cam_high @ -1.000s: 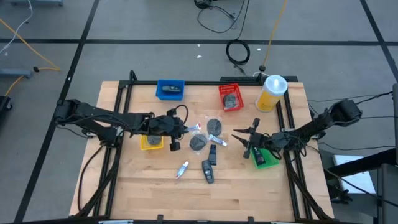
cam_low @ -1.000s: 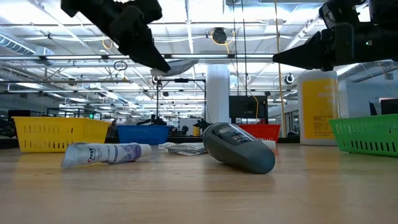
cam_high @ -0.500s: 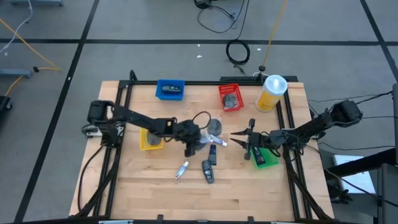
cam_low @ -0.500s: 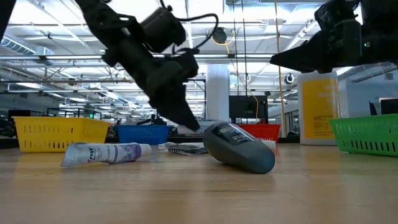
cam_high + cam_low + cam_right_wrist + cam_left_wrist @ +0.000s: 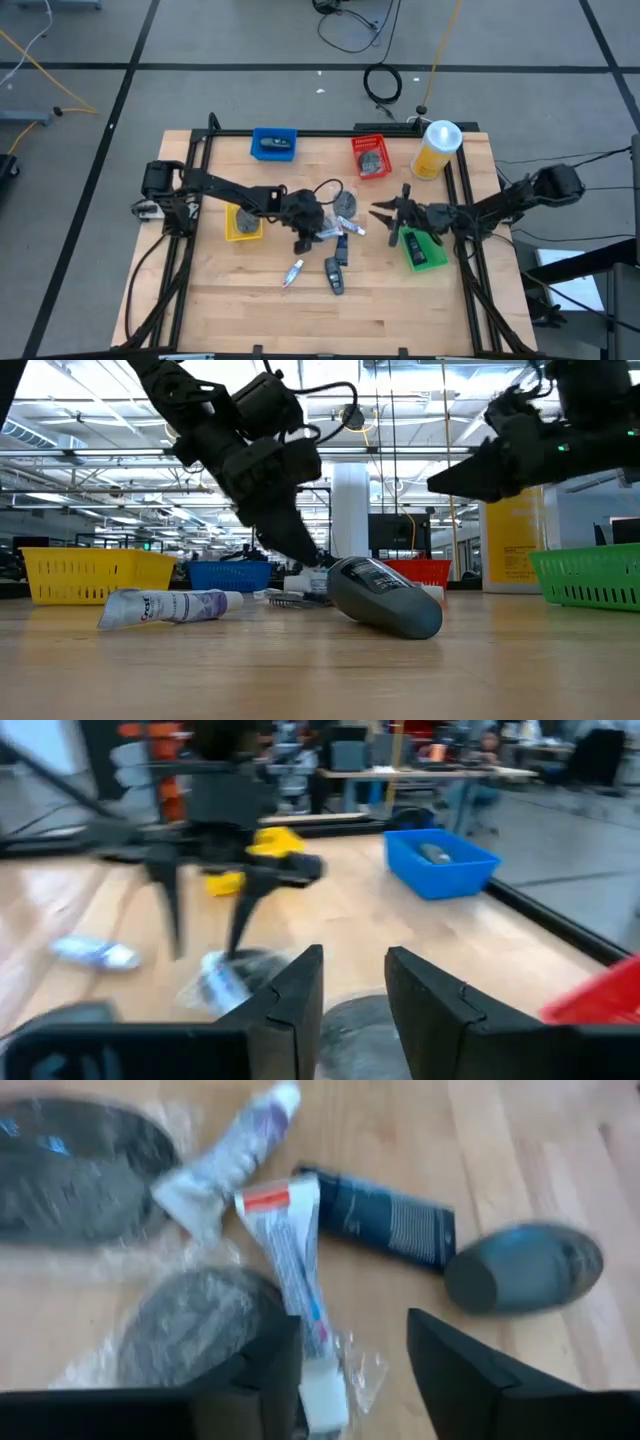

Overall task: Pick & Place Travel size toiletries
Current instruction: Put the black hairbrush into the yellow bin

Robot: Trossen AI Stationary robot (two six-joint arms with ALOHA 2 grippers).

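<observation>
Left hand (image 5: 303, 240) lowered onto toiletries (image 5: 290, 1250), fingers parted (right hand (image 5: 384, 219) hovering, released)

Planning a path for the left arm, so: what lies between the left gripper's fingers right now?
In the left wrist view, the left gripper straddles a white toothpaste tube; its lower end sits beside the fingers, no longer gripped.

You have a light wooden tabletop (image 5: 220, 310). Along its far edge sit a blue bin (image 5: 274, 144), a red bin (image 5: 370, 156) and a yellow canister (image 5: 435, 150). A yellow bin (image 5: 243, 228) stands toward the left edge, a green bin (image 5: 424, 250) toward the right. Wrapped grey discs (image 5: 345, 203), tubes (image 5: 293, 272) and dark bottles (image 5: 335, 275) lie mid-table.
</observation>
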